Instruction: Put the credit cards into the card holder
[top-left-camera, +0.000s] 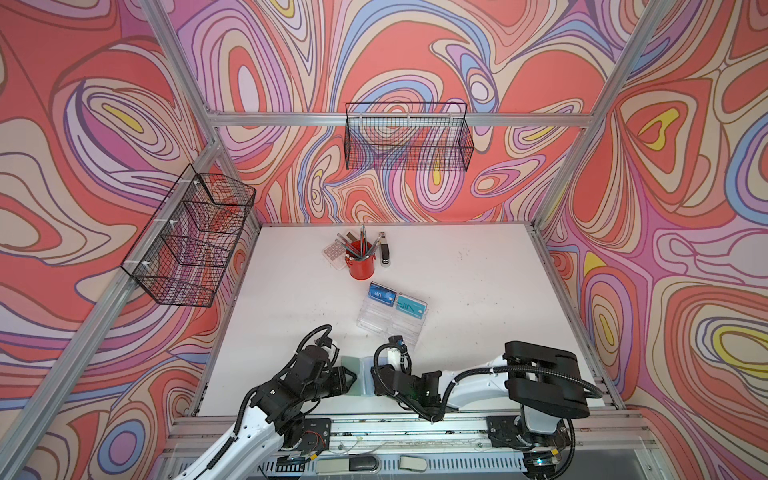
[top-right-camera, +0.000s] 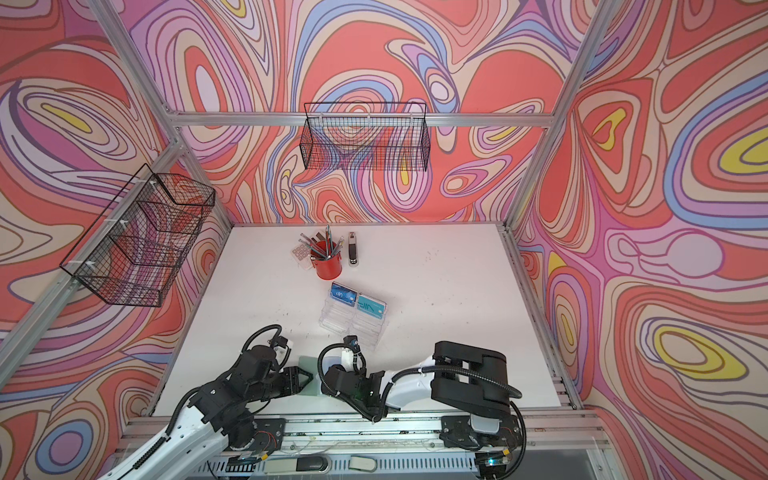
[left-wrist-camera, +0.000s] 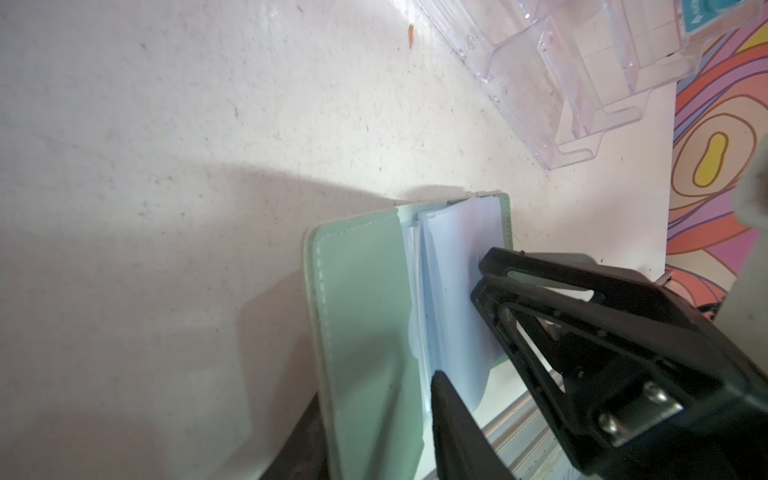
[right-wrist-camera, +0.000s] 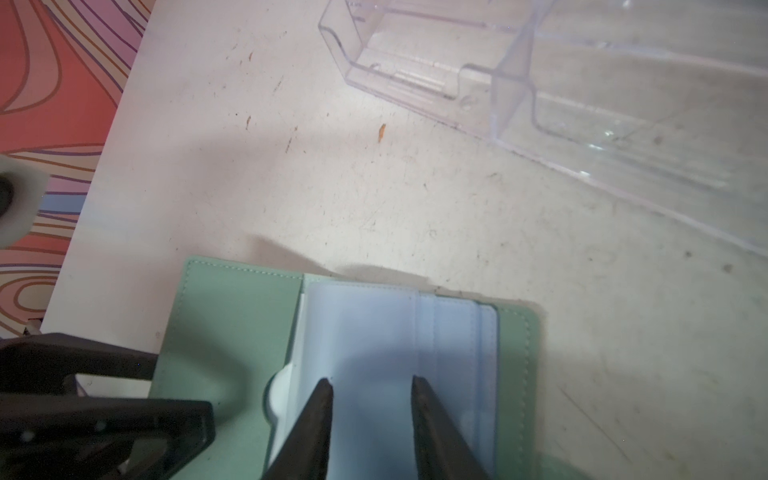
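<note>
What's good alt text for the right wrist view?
A sage-green card holder lies open on the white table, with the right pincer poised over its clear sleeves, tips apart. The left pincer reaches onto the opened cover's edge, and a clear acrylic stand sits beyond, apart from the holder.

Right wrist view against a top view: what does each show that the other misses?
Only the right wrist view: the right gripper, fingertips apart over the clear sleeves of the opened card holder. Only a top view: the blue card and teal card standing in the acrylic stand, plus the red pen cup. Both: card holder, acrylic stand, white table.
</note>
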